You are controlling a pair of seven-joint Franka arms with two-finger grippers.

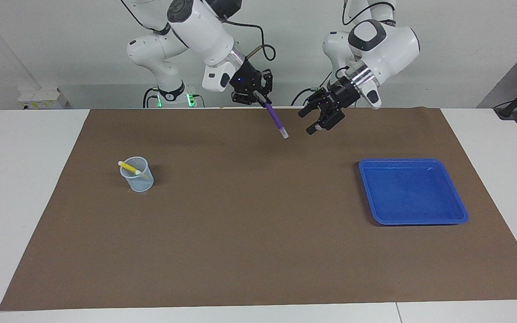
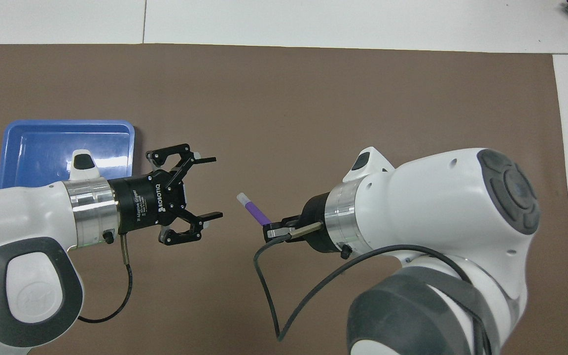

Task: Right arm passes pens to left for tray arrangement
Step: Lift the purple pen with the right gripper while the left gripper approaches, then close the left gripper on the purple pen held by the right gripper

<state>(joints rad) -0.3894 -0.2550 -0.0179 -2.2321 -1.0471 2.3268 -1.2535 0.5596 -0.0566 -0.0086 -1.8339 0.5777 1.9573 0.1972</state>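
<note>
purple pen [image 1: 276, 120]: slim, whitish tip, held up in the air at its upper end, slanting tip-down over the mat. yellow pen [image 1: 129, 168]: leaning in a small cup toward the right arm's end. tray [image 1: 456, 207]: shallow, bright blue, nearly square, flat on the mat toward the left arm's end.

A white table [image 1: 29, 188] is covered by a brown mat [image 1: 258, 233]; a plain pale wall [image 1: 52, 45] is seen above it.
</note>
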